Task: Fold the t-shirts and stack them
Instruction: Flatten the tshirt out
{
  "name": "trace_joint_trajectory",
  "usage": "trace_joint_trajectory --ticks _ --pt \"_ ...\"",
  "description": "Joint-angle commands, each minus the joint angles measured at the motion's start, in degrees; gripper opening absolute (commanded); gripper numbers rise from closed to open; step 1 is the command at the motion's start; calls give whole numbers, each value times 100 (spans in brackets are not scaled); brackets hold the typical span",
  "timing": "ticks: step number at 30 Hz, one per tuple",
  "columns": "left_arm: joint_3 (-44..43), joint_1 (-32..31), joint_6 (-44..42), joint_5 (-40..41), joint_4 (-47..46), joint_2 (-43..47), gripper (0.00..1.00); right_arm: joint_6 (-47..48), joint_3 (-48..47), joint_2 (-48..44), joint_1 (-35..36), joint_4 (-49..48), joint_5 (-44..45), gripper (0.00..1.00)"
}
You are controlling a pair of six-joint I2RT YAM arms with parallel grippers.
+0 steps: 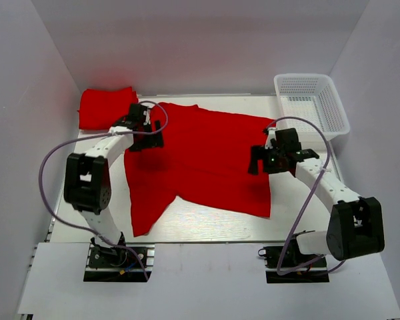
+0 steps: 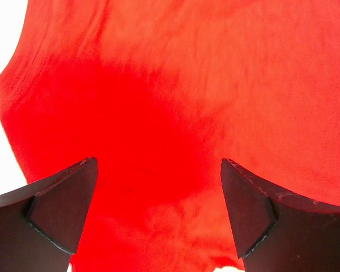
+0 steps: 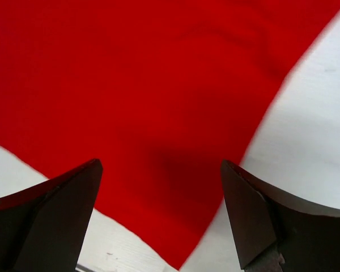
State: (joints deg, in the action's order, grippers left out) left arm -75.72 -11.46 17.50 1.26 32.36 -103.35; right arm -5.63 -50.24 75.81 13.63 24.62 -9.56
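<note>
A bright red t-shirt point(image 1: 200, 160) lies spread flat across the middle of the table, one sleeve trailing toward the front left. A second red t-shirt point(image 1: 105, 107) lies folded at the back left corner. My left gripper point(image 1: 155, 133) is open and empty above the spread shirt's upper left part; red fabric point(image 2: 175, 107) fills its view between the fingers point(image 2: 62, 204). My right gripper point(image 1: 257, 160) is open and empty above the shirt's right edge; its view shows a pointed corner of the shirt point(image 3: 158, 113) on the white table.
A white plastic mesh basket point(image 1: 312, 103) stands at the back right corner. White walls enclose the table at the left, back and right. Bare white table point(image 1: 207, 227) shows in front of the shirt.
</note>
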Motion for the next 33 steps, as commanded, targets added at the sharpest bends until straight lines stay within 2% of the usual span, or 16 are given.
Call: trace_joint_trajectory --ticks 1,6,7,8,13,16,22,25,30,33 --pt "530 -23 104 112 -2 623 100 -122 190 241 263 -387 -450 90" --pt "787 -23 105 6 -300 606 100 -869 111 1075 281 -1020 348 90" --pt "787 -23 105 6 -387 475 100 -931 59 1163 281 -1064 750 90" --pt "726 -23 105 6 -388 369 100 -1218 -64 1242 246 -1082 867 90" --pt "155 30 105 15 -336 -386 100 -1406 -557 2051 123 -899 1325 90" --pt "-205 30 -9 -47 -388 -931 100 -1415 -952 2604 -53 -731 1369 90" --pt "-978 30 -132 -696 -388 -1758 100 -1424 -1927 3510 -510 -450 1440 90" --pt "-1435 30 -132 -828 -283 -2092 100 -1188 -2804 4054 -694 -248 1396 90" --pt "-1955 30 -203 -829 42 -2103 100 -519 -3922 4495 -757 288 1010 90" --pt "-1964 30 -264 -829 122 -1611 100 -176 -3942 4171 -713 271 641 90"
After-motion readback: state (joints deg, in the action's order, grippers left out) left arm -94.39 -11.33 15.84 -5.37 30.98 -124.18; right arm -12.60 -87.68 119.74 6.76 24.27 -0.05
